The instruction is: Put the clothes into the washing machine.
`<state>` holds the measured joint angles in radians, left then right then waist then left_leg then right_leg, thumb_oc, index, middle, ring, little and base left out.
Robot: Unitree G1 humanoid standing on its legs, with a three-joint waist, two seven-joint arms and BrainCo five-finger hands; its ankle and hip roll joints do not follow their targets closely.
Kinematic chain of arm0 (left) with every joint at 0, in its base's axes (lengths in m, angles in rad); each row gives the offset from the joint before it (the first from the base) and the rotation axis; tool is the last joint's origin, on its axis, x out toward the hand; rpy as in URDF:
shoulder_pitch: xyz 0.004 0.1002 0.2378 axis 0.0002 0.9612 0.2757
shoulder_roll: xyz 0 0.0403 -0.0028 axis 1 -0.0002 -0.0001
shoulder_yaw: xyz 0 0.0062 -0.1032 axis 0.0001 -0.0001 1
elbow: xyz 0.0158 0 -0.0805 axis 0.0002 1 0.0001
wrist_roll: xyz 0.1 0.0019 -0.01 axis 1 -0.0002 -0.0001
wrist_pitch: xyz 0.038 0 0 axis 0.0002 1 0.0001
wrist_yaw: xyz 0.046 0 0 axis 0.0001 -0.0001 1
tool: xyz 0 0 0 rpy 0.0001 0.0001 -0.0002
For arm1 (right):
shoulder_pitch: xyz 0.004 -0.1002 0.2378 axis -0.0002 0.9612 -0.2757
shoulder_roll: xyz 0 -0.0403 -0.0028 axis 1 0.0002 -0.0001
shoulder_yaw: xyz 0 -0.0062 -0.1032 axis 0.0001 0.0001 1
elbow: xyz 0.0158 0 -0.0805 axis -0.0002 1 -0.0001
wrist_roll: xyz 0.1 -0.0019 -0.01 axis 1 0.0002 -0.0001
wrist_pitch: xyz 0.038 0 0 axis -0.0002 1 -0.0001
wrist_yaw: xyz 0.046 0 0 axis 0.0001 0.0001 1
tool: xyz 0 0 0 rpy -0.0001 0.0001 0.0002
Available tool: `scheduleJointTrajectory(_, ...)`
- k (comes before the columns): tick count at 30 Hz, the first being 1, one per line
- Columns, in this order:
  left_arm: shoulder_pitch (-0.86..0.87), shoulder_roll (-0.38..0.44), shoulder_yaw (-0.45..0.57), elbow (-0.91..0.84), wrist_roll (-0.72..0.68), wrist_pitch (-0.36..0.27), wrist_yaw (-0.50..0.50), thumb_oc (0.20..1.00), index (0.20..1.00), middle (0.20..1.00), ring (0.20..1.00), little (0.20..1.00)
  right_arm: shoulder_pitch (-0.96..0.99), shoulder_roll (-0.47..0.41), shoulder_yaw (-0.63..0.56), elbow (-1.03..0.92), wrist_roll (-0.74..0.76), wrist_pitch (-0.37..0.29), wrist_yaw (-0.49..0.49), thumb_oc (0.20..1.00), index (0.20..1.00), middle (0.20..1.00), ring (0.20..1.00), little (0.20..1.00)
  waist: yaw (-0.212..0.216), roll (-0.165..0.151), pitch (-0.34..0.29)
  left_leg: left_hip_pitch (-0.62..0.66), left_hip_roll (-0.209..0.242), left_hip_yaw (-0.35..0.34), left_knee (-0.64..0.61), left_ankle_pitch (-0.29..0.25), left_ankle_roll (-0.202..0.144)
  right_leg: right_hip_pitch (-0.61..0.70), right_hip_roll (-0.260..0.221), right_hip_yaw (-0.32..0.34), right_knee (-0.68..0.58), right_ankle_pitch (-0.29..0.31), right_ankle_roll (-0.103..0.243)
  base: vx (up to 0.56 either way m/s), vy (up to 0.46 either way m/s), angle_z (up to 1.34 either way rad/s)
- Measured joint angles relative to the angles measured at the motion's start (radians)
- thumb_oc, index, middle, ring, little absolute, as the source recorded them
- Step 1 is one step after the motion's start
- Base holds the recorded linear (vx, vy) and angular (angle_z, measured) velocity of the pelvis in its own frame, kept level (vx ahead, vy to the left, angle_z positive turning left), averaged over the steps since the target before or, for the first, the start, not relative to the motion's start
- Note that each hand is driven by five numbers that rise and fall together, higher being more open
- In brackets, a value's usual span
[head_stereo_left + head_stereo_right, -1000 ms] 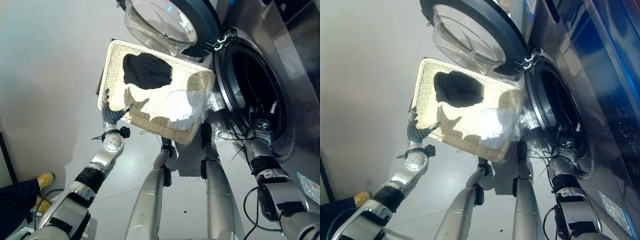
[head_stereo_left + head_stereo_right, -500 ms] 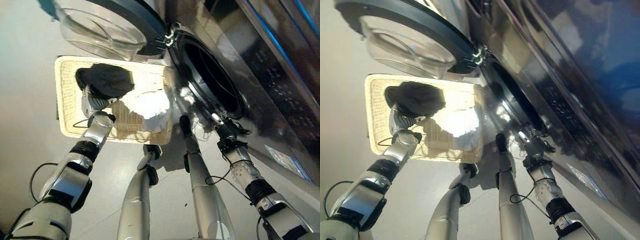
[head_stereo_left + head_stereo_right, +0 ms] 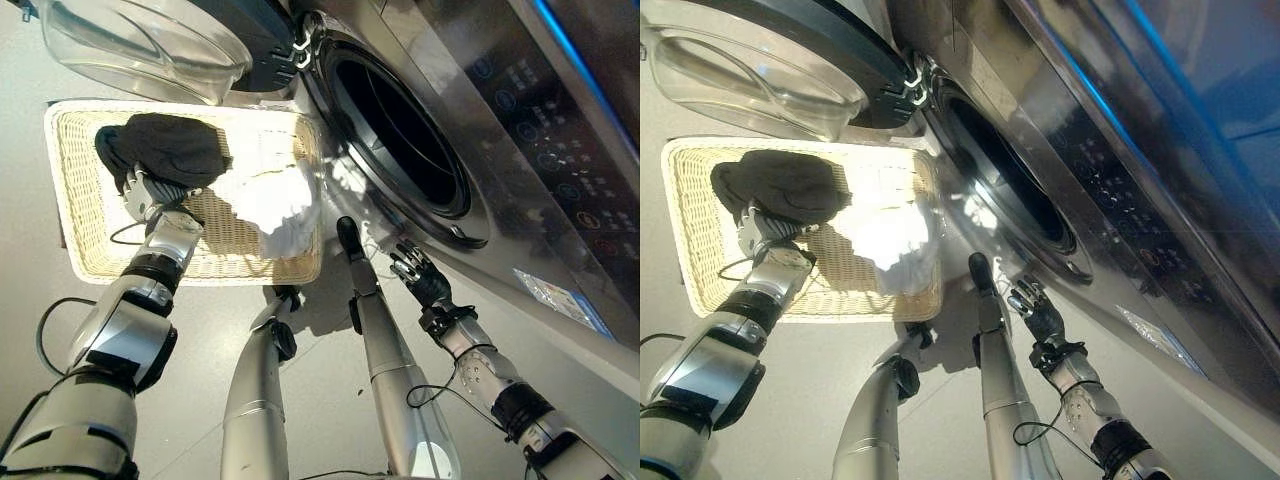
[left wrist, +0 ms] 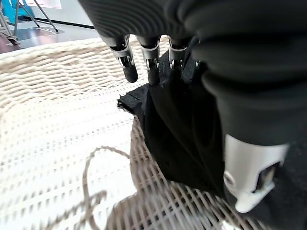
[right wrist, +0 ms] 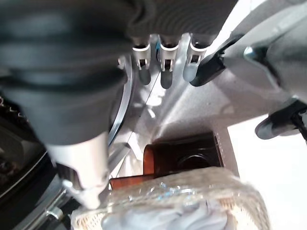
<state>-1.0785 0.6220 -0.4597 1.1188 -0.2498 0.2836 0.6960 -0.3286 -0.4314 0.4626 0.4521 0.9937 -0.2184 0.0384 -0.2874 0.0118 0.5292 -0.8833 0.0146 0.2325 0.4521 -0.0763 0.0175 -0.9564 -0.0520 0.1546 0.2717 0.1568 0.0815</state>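
A black garment (image 3: 165, 148) and a white garment (image 3: 268, 196) lie in the wicker basket (image 3: 72, 232) on the floor by the washing machine, whose round drum opening (image 3: 398, 132) is dark. My left hand (image 3: 143, 192) is down inside the basket at the near edge of the black garment (image 4: 177, 129); its fingers (image 4: 150, 64) reach out straight onto the cloth with the thumb apart. My right hand (image 3: 418, 277) hangs open in the air low in front of the machine, below the drum opening, holding nothing.
The machine's door (image 3: 140, 45) with its glass bowl stands swung open over the basket's far side. The steel front with a control panel (image 3: 545, 115) runs along the right. Grey floor (image 3: 40, 290) lies around the basket.
The camera has swung a good deal. My left hand went from the basket's near rim in to the black garment. My right hand drew back from the drum's rim.
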Motion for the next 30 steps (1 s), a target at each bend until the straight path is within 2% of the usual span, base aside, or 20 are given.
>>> scheduleJointTrajectory(4,-0.065,0.031,-0.022,0.015,0.0,0.034,0.014,1.0,1.0,1.0,1.0,1.0,0.002,-0.017,0.006,-0.021,0.001,-0.001,0.016,1.0,1.0,1.0,1.0,1.0,-0.002,-0.023,-0.001,-0.062,0.01,-0.001,0.04,-0.009,-0.001,-0.055,0.007,0.002,0.024,-0.001,0.002,0.01,0.017,-0.02)
scheduleJointTrajectory(8,-0.088,0.036,-0.02,0.012,-0.045,0.013,0.063,1.0,1.0,1.0,1.0,1.0,0.002,-0.015,0.005,-0.042,0.009,-0.001,0.015,1.0,1.0,1.0,1.0,1.0,-0.004,-0.039,-0.002,-0.107,0.018,-0.015,0.072,-0.014,-0.002,-0.092,0.015,0.0,0.046,-0.005,0.0,0.03,-0.011,0.02)
scheduleJointTrajectory(10,-0.1,0.033,-0.004,0.011,-0.114,-0.044,0.092,1.0,1.0,1.0,1.0,1.0,0.002,-0.014,0.007,-0.045,0.01,-0.001,0.007,1.0,1.0,1.0,1.0,1.0,-0.003,-0.047,-0.002,-0.128,0.02,-0.02,0.086,-0.017,-0.003,-0.109,0.017,-0.003,0.057,-0.009,-0.004,0.04,-0.035,0.03)
scheduleJointTrajectory(11,-0.106,0.027,0.033,0.007,-0.166,-0.106,0.103,1.0,1.0,1.0,1.0,1.0,0.001,-0.012,0.007,-0.046,0.01,-0.001,-0.002,1.0,1.0,1.0,1.0,1.0,-0.002,-0.053,-0.003,-0.144,0.02,-0.026,0.095,-0.017,-0.003,-0.125,0.017,-0.004,0.069,-0.011,-0.003,0.02,-0.036,0.04)
scheduleJointTrajectory(12,-0.107,0.025,0.043,0.003,-0.185,-0.129,0.106,1.0,1.0,1.0,1.0,1.0,0.001,-0.012,0.007,-0.047,0.01,-0.001,-0.004,1.0,1.0,1.0,1.0,1.0,-0.002,-0.055,-0.003,-0.15,0.02,-0.028,0.099,-0.017,-0.003,-0.13,0.017,-0.004,0.074,-0.012,-0.003,0.02,-0.062,0.08)
scheduleJointTrajectory(13,-0.113,0.025,0.059,-0.003,-0.249,-0.212,0.118,1.0,1.0,1.0,1.0,1.0,0.001,-0.012,0.007,-0.046,0.01,0.0,-0.006,1.0,1.0,1.0,1.0,1.0,-0.004,-0.056,-0.002,-0.173,0.02,-0.037,0.111,-0.017,-0.003,-0.147,0.017,-0.01,0.08,-0.014,-0.004,0.02,-0.072,0.09)
scheduleJointTrajectory(15,-0.115,0.013,0.08,-0.015,-0.315,-0.297,0.121,1.0,1.0,1.0,1.0,1.0,0.001,-0.01,0.009,-0.046,0.01,0.001,-0.013,1.0,1.0,1.0,1.0,1.0,-0.003,-0.057,-0.002,-0.19,0.02,-0.048,0.118,-0.017,-0.003,-0.157,0.019,-0.014,0.087,-0.014,-0.004,0.02,-0.066,0.09)
scheduleJointTrajectory(16,-0.116,0.006,0.108,-0.044,-0.372,-0.361,0.121,1.0,1.0,1.0,1.0,1.0,0.0,-0.007,0.009,-0.047,0.01,0.001,-0.018,1.0,1.0,1.0,1.0,1.0,0.0,-0.058,-0.002,-0.202,0.019,-0.057,0.125,-0.017,-0.003,-0.163,0.019,-0.02,0.092,-0.015,-0.004,0.01,-0.062,0.1)
scheduleJointTrajectory(17,-0.116,-0.006,0.112,-0.058,-0.409,-0.41,0.121,0.332,0.332,0.332,0.332,0.332,0.0,-0.001,0.008,-0.049,0.01,0.002,-0.022,1.0,1.0,1.0,1.0,1.0,0.0,-0.058,-0.002,-0.212,0.017,-0.072,0.133,-0.017,-0.002,-0.165,0.022,-0.024,0.092,-0.015,-0.004,0.02,-0.083,0.11)
scheduleJointTrajectory(18,-0.116,-0.015,0.13,-0.082,-0.454,-0.463,0.121,0.2,0.2,0.2,0.2,0.2,0.0,0.012,0.008,-0.049,0.01,0.004,-0.024,1.0,1.0,1.0,1.0,1.0,0.001,-0.07,-0.003,-0.214,0.016,-0.077,0.135,-0.017,-0.002,-0.165,0.024,-0.024,0.095,-0.015,-0.004,0.02,-0.069,0.06)
scheduleJointTrajectory(20,-0.116,-0.017,0.135,-0.105,-0.49,-0.52,0.12,0.2,0.2,0.2,0.2,0.2,-0.001,0.032,0.008,-0.05,0.01,0.006,-0.024,1.0,1.0,1.0,1.0,1.0,0.003,-0.089,-0.003,-0.215,0.014,-0.08,0.138,-0.016,-0.002,-0.166,0.025,-0.024,0.099,-0.016,-0.005,0.0,-0.02,0.02)
scheduleJointTrajectory(22,-0.117,-0.025,0.14,-0.123,-0.543,-0.612,0.12,0.2,0.2,0.2,0.2,0.2,-0.001,0.056,0.016,-0.051,0.01,0.007,-0.023,1.0,1.0,1.0,1.0,1.0,0.001,-0.114,-0.005,-0.216,0.013,-0.086,0.14,-0.016,-0.002,-0.166,0.026,-0.024,0.101,-0.016,-0.005,0.0,-0.067,0.01)
scheduleJointTrajectory(26,-0.117,-0.075,0.164,-0.184,-0.683,-0.768,0.113,0.2,0.2,0.2,0.2,0.2,-0.001,0.069,0.019,-0.049,0.01,0.007,-0.006,1.0,1.0,1.0,1.0,1.0,-0.001,-0.118,-0.005,-0.223,0.003,-0.105,0.138,-0.015,-0.001,-0.162,0.028,-0.023,0.1,-0.02,0.006,-0.01,-0.067,0.08)
scheduleJointTrajectory(30,-0.113,-0.108,0.168,-0.197,-0.718,-0.848,0.116,0.2,0.2,0.2,0.2,0.2,-0.001,0.088,0.022,-0.047,0.01,0.007,0.008,1.0,1.0,1.0,1.0,1.0,-0.005,-0.131,-0.005,-0.205,0.0,-0.106,0.128,-0.013,0.003,-0.151,0.027,-0.02,0.099,-0.018,0.002,-0.01,-0.046,0.02)
